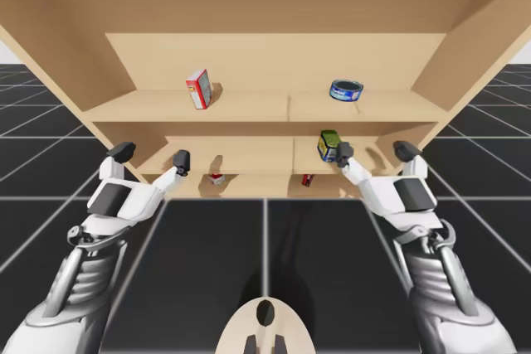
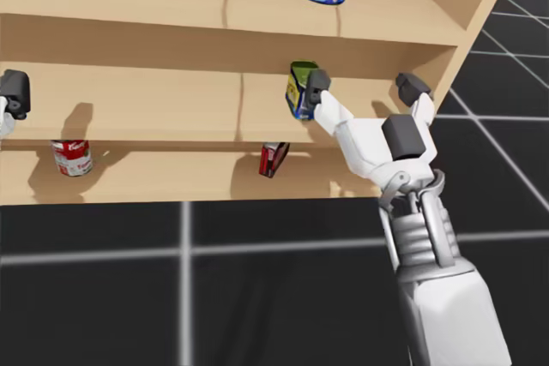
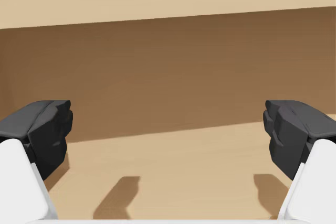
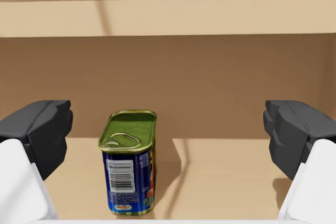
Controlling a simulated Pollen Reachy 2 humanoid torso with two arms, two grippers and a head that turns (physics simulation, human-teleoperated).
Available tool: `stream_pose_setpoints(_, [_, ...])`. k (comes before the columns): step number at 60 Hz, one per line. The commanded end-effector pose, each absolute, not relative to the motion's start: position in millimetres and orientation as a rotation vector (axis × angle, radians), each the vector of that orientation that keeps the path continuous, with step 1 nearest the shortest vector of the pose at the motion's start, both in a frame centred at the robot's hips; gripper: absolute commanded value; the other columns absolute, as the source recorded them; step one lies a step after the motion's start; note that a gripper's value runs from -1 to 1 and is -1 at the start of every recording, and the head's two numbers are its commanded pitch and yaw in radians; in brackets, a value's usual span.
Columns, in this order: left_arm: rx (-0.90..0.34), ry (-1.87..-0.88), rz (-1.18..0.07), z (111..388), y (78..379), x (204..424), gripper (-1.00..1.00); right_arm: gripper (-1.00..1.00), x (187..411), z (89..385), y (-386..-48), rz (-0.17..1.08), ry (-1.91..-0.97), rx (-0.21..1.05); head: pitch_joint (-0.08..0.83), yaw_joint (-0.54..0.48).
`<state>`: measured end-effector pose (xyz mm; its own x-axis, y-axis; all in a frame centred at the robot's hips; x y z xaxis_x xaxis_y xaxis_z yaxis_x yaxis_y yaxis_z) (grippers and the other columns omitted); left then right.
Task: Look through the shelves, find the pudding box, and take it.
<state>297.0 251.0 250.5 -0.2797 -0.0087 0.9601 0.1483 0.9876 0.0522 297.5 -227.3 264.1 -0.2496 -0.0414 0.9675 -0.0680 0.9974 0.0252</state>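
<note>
Hovering spread and empty, my left gripper [image 1: 152, 155] and right gripper [image 1: 374, 152] have yet to take the bottom shelf's [image 2: 171, 179] small red box [image 2: 274, 159], seemingly the pudding.

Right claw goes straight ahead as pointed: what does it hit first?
Likely the blue rectangular tin with green lid, upright ahead of my open right claw, slightly off its centre line; depth unclear.

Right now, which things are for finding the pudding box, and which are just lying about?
For the job: shelves, red-and-white box, small dark-red box (either could be it).
Lying about: flat blue can, green-topped can, red-and-white can.
</note>
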Motion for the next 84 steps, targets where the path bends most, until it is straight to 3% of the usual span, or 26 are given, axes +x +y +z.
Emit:
stream_pose_setpoints(1, [-0.105, -1.849, -0.142, 250.9, 251.9, 296.7, -1.0, -1.0, 270.2, 274.2, -208.5, -0.045, -1.806, 0.096, 0.592, -0.21])
stream_pose_setpoints(12, [-0.109, -1.846, -0.14, 250.9, 253.6, 296.9, -1.0, -1.0, 227.3, 272.4, -171.6, -0.052, -1.739, 0.165, 0.59, -0.21])
stream_pose_setpoints(16, [-0.111, -1.844, -0.139, 251.2, 254.4, 296.9, -1.0, -1.0, 218.0, 266.7, -165.4, -0.039, -1.746, 0.138, 0.589, -0.21])
stream_pose_setpoints(20, [-0.113, -1.844, -0.138, 251.3, 254.7, 296.8, -1.0, -1.0, 209.9, 260.3, -158.4, -0.091, -1.724, 0.189, 0.594, -0.21])
stream_pose_setpoints(36, [-0.126, -1.842, -0.139, 251.0, 254.6, 297.1, -1.0, -1.0, 204.7, 215.3, -140.7, -0.078, -1.668, 0.163, 0.611, -0.21])
stream_pose_setpoints(53, [-0.129, -1.84, -0.141, 250.0, 253.0, 297.1, -1.0, -1.0, 251.2, 167.2, -132.6, -0.104, -1.546, 0.117, 0.61, -0.21])
stream_pose_setpoints(84, [-0.137, -1.838, -0.138, 251.0, 251.8, 296.4, -1.0, -1.0, 335.5, 145.3, -102.7, -0.118, -1.412, 0.081, 0.605, -0.21])
